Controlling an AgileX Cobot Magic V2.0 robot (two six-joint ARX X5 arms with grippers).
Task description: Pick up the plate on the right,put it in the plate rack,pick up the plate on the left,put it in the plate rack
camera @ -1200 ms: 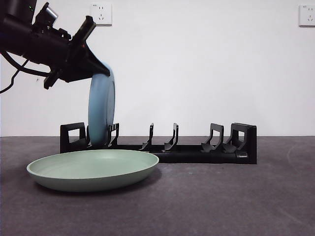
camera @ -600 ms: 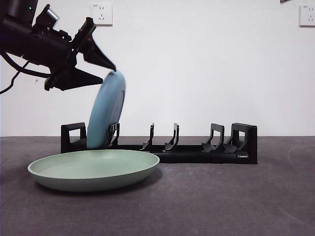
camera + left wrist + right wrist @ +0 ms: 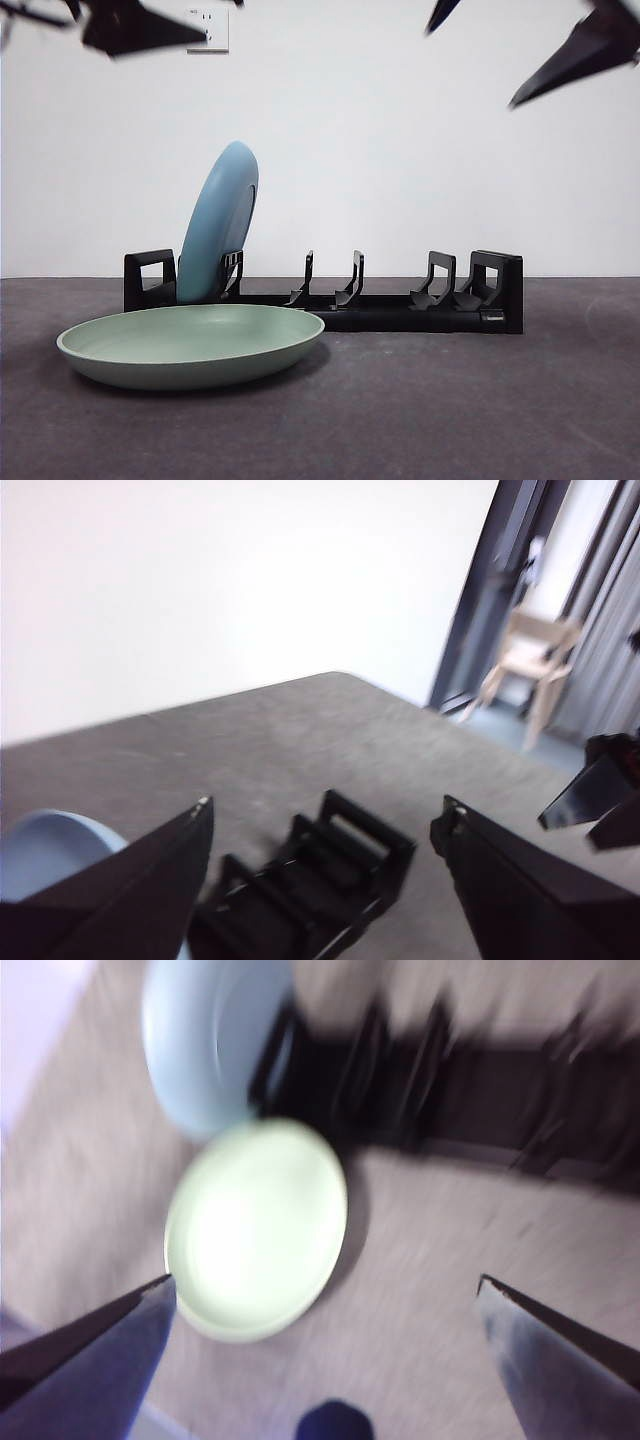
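The green plate (image 3: 190, 344) lies flat on the table (image 3: 450, 410), just before the plate rack (image 3: 330, 293). Behind it, the blue plate (image 3: 218, 222), released a second ago, stands on edge in the rack's end slot, leaning. The left gripper (image 3: 325, 825) has lifted away, empty; the right gripper (image 3: 325, 1290) gapes above.

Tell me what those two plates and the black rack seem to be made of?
The pale blue round plate and the pale green round plate look like matte plastic or melamine: flat colour, soft sheen. The long black divider rack looks like moulded plastic, slightly glossy.
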